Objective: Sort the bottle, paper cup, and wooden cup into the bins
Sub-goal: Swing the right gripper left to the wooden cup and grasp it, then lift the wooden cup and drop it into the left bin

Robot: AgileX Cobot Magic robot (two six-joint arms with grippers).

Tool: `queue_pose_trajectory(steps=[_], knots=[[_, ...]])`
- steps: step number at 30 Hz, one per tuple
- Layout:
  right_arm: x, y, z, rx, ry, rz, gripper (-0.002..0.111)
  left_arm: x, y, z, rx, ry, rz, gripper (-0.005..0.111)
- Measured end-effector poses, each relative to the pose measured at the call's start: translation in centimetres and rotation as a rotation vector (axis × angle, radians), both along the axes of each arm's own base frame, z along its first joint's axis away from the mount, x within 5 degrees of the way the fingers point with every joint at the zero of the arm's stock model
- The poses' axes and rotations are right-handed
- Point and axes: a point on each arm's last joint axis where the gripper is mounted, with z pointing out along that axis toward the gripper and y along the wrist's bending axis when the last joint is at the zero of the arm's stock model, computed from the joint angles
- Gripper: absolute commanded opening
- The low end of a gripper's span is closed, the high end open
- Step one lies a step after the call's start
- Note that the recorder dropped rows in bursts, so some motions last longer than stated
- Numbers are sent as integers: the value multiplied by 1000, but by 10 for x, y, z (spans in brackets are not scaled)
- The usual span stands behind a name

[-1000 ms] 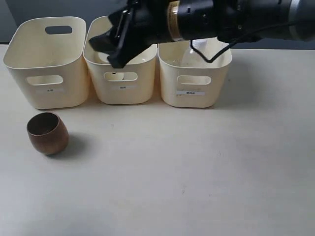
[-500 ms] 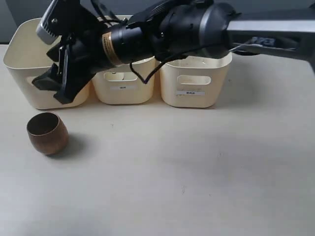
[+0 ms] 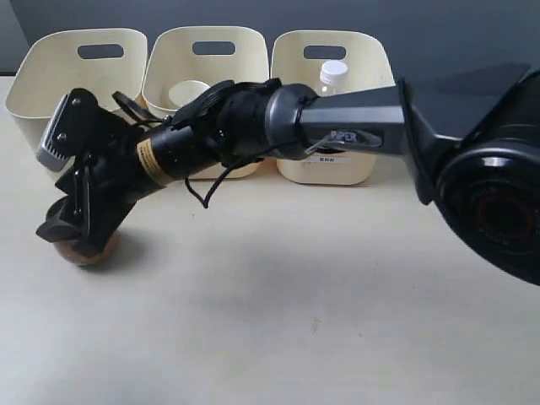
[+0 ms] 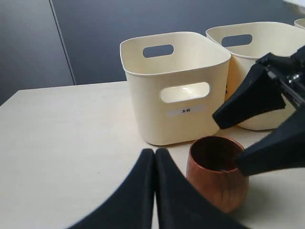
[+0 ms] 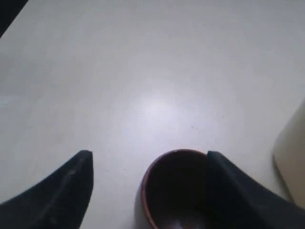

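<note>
The wooden cup (image 3: 86,251) stands upright on the table in front of the left bin (image 3: 51,93). My right gripper (image 3: 74,229) has reached across and hangs open over it. In the right wrist view the wooden cup (image 5: 174,195) sits between the spread fingers of the right gripper (image 5: 147,153), one finger overlapping its rim. The paper cup (image 3: 187,91) is in the middle bin (image 3: 207,46). The bottle (image 3: 334,72) stands in the right bin (image 3: 371,63). My left gripper (image 4: 155,153) is shut and empty, high over the table, well short of the wooden cup (image 4: 217,186).
The right arm's black body (image 3: 253,118) stretches across the front of the middle and right bins. In the left wrist view the labelled left bin (image 4: 176,81) stands just behind the cup, and the right gripper's fingers (image 4: 252,98) hang over it.
The right arm swung from above the middle bin to the left and down, ending with its open gripper over the wooden cup. The cup has not moved.
</note>
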Motion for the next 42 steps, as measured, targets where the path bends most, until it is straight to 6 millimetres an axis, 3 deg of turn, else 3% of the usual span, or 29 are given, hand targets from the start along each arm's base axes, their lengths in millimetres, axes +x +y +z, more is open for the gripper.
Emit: queue_pose_trajectory(steps=[5,18,20,24,25,32,36,38,42], knots=[[-10,6,-9,-13,17,31,63,0,0,0,0,0,0,0],[-8,7,-43,-76,75,7,62,0,0,0,0,0,0,0],[-8,7,-46,-80,81,3,50,0,0,0,0,0,0,0],[-7,8,-46,-85,95,-16,6,0,0,0,0,0,0,0],[-7,8,-46,-86,96,-19,0,0,0,0,0,0,0,0],[-7,8,-45,-85,97,-26,1,0,0,0,0,0,0,0],[-6,7,-22,-49,61,-38,1,0,0,0,0,0,0,0],[-4,6,0,-14,27,-57,1,0,0,0,0,0,0,0],[4,-6,70,105,-80,-135,1,0,0,0,0,0,0,0]])
